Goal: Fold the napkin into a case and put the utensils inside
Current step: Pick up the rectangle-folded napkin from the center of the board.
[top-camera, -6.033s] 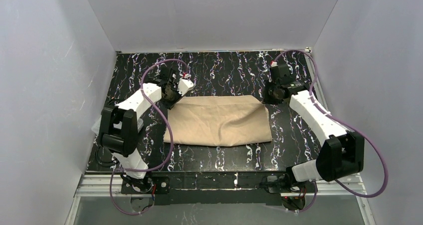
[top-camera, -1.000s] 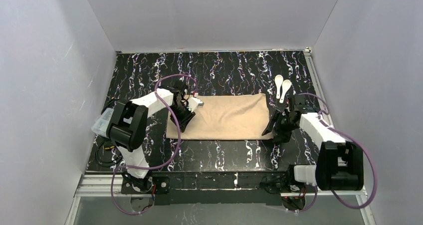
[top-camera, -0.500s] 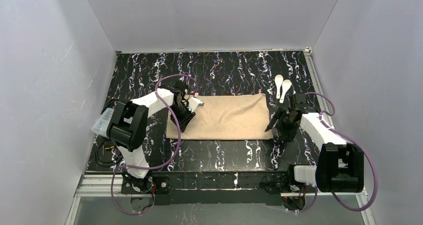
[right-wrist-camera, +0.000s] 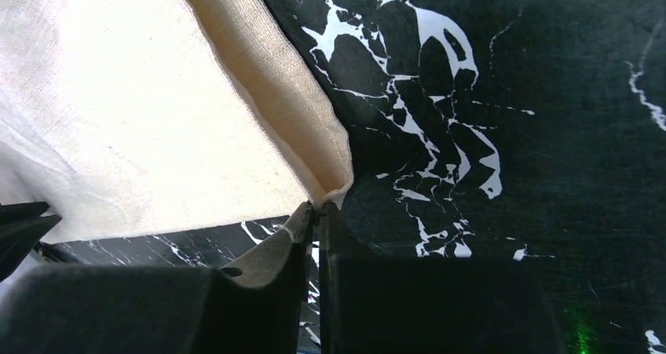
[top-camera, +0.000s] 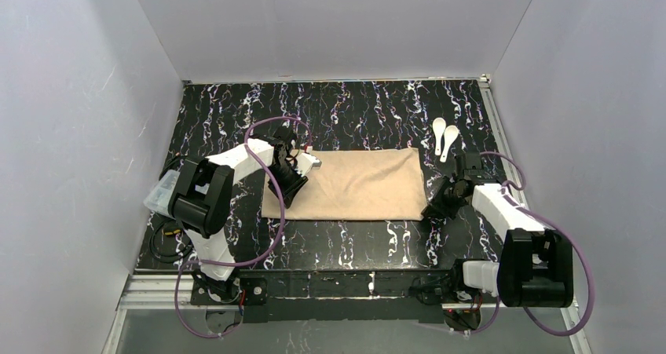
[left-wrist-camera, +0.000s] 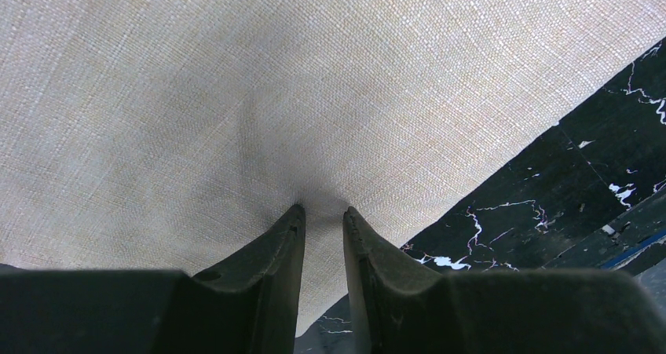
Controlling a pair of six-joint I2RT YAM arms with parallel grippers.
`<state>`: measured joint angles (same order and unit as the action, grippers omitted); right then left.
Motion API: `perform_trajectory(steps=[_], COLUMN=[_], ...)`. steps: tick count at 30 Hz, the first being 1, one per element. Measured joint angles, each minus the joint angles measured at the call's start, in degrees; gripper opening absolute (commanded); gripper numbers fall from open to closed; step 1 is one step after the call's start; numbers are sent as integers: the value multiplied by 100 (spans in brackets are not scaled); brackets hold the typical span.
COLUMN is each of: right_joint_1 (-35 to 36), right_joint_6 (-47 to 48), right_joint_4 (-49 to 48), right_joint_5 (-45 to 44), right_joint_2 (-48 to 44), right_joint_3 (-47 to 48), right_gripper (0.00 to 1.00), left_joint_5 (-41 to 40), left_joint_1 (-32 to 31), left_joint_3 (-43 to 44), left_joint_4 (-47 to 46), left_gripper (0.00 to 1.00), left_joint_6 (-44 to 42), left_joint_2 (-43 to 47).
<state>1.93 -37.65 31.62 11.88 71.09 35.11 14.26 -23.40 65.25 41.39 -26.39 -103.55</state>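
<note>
Black marbled table bore the half-folded napkin; my right gripper, gaping a moment earlier, had clamped its near right corner while my left gripper stayed pinched on its left end, probably readying another fold; utensils lay just beyond its far right corner.

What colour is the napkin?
Plain beige-tan napkin, no pattern; the left wrist view shows its weave best.
</note>
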Motion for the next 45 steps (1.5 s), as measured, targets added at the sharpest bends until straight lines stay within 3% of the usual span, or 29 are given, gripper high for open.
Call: perform_trajectory(steps=[3, 8, 10, 12, 22, 31, 35, 40, 45], right_joint_1=[0, 0, 0, 0, 0, 2, 7, 111, 706], right_joint_6=[35, 105, 162, 184, 157, 39, 33, 55, 79], right_joint_4=[195, 413, 476, 566, 247, -22, -4, 254, 483], right_joint_5=[-129, -315, -398, -470, -498, -470, -496, -599, -977], right_joint_2=[-157, -251, -247, -245, 33, 129, -39, -269, -223], right_joint_3=[85, 376, 385, 385, 79, -98, -118, 155, 1064], right_gripper=[15, 67, 78, 79, 66, 15, 2, 1, 1], left_joint_5=[0, -2, -2, -2, -4, -7, -4, 63, 496], left_joint_1=[0, 0, 0, 0, 0, 0, 0, 26, 374], left_joint_3=[0, 0, 0, 0, 2, 4, 15, 289, 1217], left_joint_4=[0, 0, 0, 0, 2, 7, 22, 350, 1062], left_gripper=[24, 24, 24, 24, 23, 23, 27, 49, 56], left_joint_6=[0, -2, -2, -2, -4, -15, -15, 9, 92], left_joint_2=[0, 2, 2, 2, 2, 2, 0, -111, -179])
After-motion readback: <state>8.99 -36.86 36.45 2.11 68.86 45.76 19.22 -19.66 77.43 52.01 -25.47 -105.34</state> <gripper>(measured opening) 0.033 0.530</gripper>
